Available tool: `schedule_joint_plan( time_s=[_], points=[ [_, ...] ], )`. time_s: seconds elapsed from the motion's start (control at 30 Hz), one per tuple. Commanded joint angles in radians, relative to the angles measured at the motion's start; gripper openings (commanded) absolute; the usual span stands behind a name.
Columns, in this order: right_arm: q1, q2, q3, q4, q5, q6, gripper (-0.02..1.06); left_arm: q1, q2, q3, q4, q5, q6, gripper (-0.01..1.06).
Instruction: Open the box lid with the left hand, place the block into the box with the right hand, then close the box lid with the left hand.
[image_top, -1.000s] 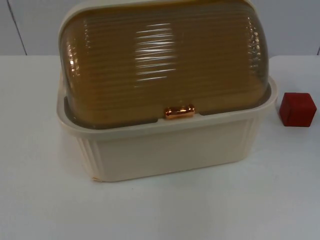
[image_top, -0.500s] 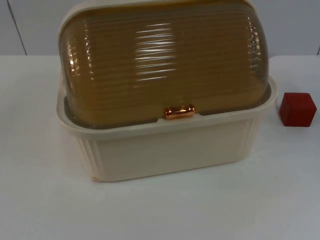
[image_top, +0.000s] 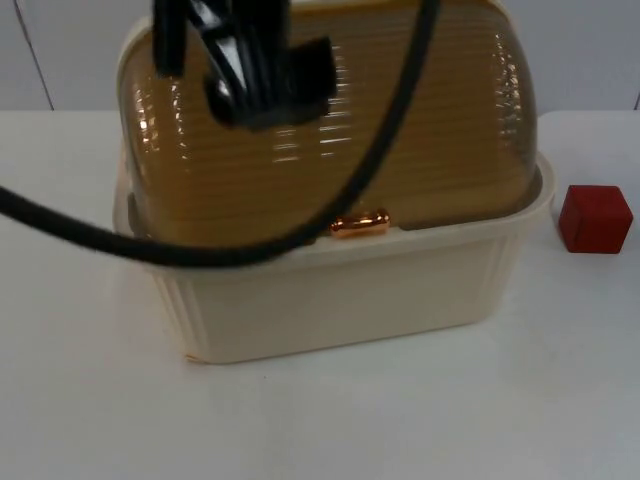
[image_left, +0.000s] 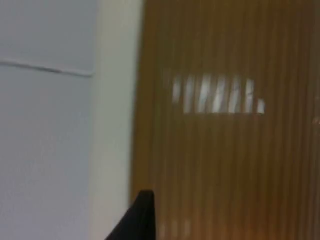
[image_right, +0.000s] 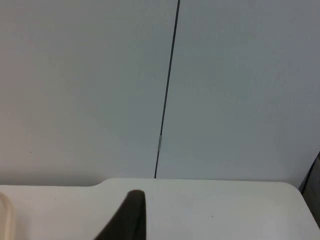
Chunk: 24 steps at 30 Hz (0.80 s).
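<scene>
Left pincer (image_top: 262, 85) above lid (image_left: 225, 125), block (image_top: 595, 218) aside.

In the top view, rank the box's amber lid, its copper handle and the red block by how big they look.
1. amber lid, far the largest.
2. red block.
3. copper handle, smallest, much smaller than the block.

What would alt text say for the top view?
A cream plastic box with a closed ribbed amber dome lid and copper handle stands on a white table. The black left gripper hangs above the lid; a red block sits right of the box.
</scene>
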Motion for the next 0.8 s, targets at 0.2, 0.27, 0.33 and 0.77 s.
schedule_joint_plan(
  time_s=[0.2, 0.27, 0.33, 0.77],
  points=[
    [0.002, -0.003, -0.003, -0.005, -0.008, -0.004, 1.0, -0.165, 0.043, 0.145, 0.356, -0.106, -0.38, 1.04],
    [0.002, -0.003, -0.003, -0.005, -0.006, -0.013, 1.0, -0.181, 0.045, 0.221, 0.46, -0.149, -0.492, 1.04],
    [0.002, -0.003, -0.003, -0.005, -0.006, -0.013, 1.0, -0.181, 0.053, 0.276, 0.508, -0.199, -0.558, 1.04],
    [0.002, -0.003, -0.003, -0.005, 0.009, -0.012, 1.0, -0.164, 0.205, 0.314, 0.56, -0.306, -0.598, 1.04]
  ],
)
